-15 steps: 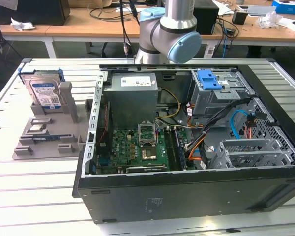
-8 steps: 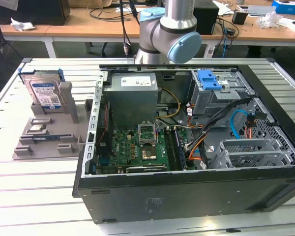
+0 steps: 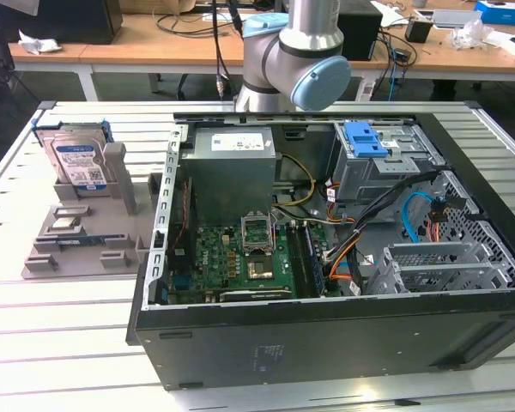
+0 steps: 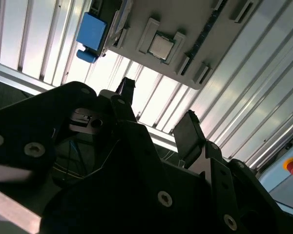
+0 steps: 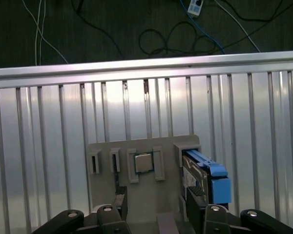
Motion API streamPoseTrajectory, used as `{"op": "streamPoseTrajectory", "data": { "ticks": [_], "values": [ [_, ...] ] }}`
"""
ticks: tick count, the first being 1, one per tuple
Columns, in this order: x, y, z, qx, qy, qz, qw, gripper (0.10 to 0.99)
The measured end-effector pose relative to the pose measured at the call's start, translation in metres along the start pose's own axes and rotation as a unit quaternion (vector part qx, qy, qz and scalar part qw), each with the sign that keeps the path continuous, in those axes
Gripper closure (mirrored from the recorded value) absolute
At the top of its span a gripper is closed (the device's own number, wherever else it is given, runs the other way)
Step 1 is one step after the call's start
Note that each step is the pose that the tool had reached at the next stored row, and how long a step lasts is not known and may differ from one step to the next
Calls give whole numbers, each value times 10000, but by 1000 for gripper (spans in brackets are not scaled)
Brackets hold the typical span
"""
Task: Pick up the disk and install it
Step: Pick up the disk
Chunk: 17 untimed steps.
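One disk [image 5: 203, 171] upright in gray rack [image 5: 146, 192], apart from hand [image 4: 156, 103], open wide & empty.

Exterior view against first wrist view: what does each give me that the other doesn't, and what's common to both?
Exterior view: the open computer case with its motherboard and power supply box, and the arm behind it.

First wrist view: the end effector, open and empty, facing the holder, and cables on the dark floor past the table's edge.

Both: the disk standing upright in the grey holder, not gripped, on the slatted metal table.
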<state>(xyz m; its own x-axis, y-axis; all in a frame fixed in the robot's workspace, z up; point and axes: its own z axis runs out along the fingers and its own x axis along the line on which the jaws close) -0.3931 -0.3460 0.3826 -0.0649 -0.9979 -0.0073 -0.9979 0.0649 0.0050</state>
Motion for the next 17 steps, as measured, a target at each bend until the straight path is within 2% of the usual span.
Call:
{"op": "streamPoseTrajectory", "data": {
  "ticks": [17],
  "values": [
    [-64,-38,18,0,0,0,10000,486]
  ]
}}
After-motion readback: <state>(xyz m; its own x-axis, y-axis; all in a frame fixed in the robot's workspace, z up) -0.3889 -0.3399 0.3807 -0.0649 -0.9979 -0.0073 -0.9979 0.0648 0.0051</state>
